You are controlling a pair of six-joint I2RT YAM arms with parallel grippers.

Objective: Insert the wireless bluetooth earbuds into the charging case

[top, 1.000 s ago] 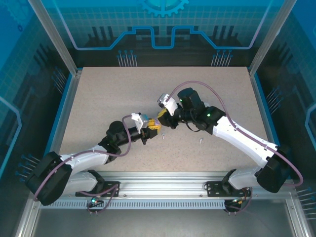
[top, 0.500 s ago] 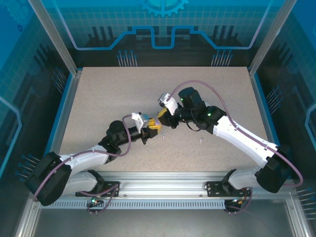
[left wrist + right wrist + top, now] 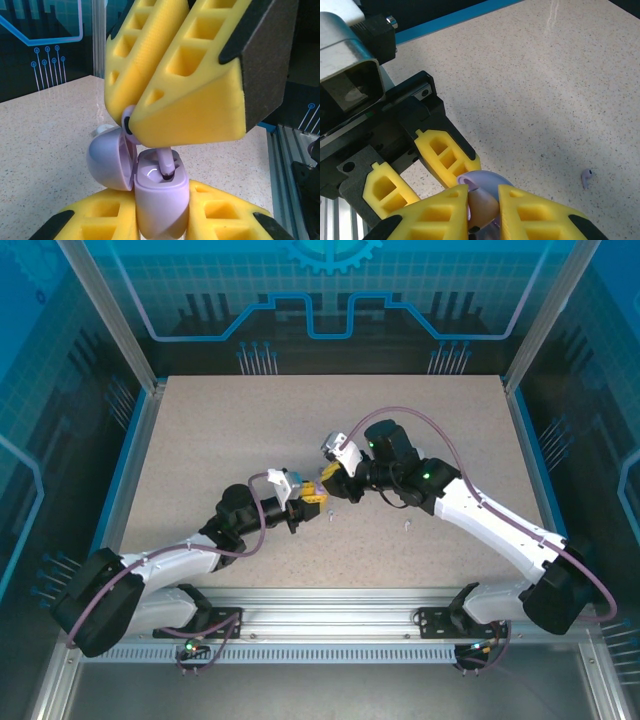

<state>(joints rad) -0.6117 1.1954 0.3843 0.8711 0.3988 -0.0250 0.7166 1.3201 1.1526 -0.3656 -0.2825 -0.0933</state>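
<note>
Grips the open purple charging case in the left gripper, over the tabletop middle. Pinches one purple earbud in the right gripper, shifted only slightly since a second ago, with the stem's tip at the slot. Not yet seated.

Bright, even light is falling from above.
Soft shadows are lying under the arms on the table; a small highlight is glinting on the charging case.
</note>
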